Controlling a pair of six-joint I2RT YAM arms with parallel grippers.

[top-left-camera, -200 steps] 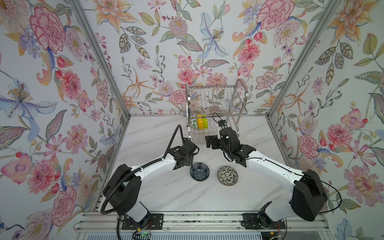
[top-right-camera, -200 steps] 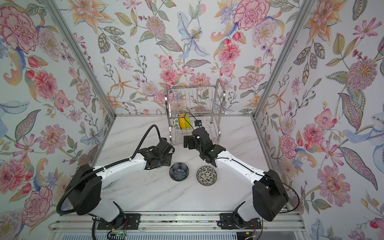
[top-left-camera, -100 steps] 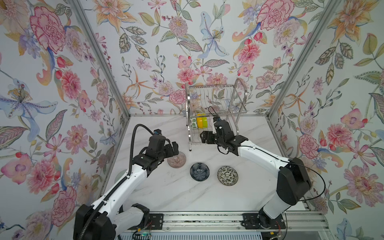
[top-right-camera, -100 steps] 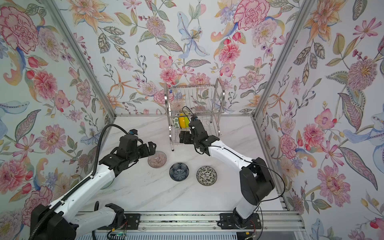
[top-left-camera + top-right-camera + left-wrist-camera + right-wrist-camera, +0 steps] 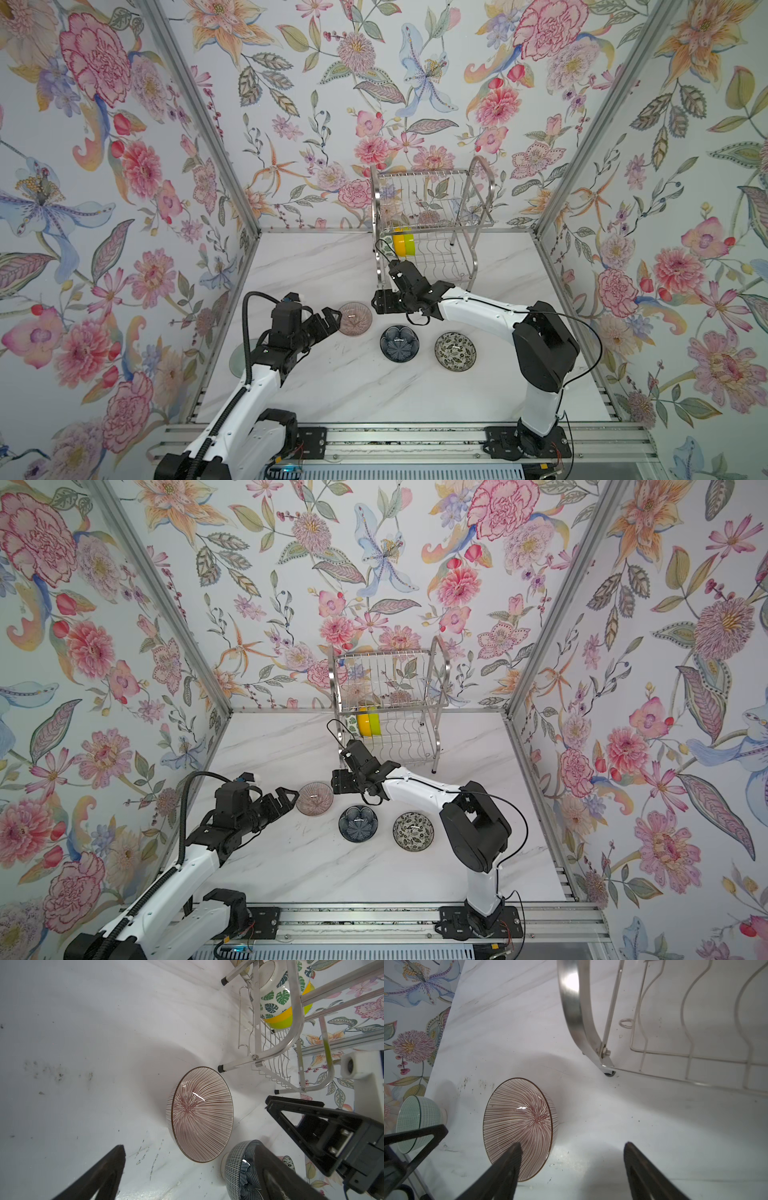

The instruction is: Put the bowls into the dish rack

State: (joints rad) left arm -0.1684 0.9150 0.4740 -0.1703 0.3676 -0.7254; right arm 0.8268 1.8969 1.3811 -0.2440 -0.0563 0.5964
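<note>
A pink ribbed bowl [image 5: 354, 318] [image 5: 315, 798] [image 5: 200, 1113] [image 5: 519, 1126] stands upright on the marble table. My left gripper [image 5: 328, 322] [image 5: 286, 804] [image 5: 190, 1147] is open just left of it, holding nothing. My right gripper [image 5: 375, 306] [image 5: 336, 786] [image 5: 572, 1144] hangs open at the bowl's right edge, one finger over its rim. A dark blue bowl [image 5: 399, 343] [image 5: 241, 1169] and a black-white floral bowl [image 5: 455, 350] sit nearby. The dish rack [image 5: 432, 224] [image 5: 390, 704] holds leaf-patterned [image 5: 276, 995], orange-yellow [image 5: 399, 245] and lime green [image 5: 409, 244] bowls on edge.
A pale green bowl [image 5: 237, 357] [image 5: 415, 1120] sits by the left wall, half hidden behind my left arm. The rack's near leg [image 5: 607, 1072] stands close behind the pink bowl. Flowered walls close in the table on three sides.
My left gripper has opened and drawn back left, uncovering the pink bowl on the table. My right gripper has come from the rack down to that bowl, its jaws narrowing.
</note>
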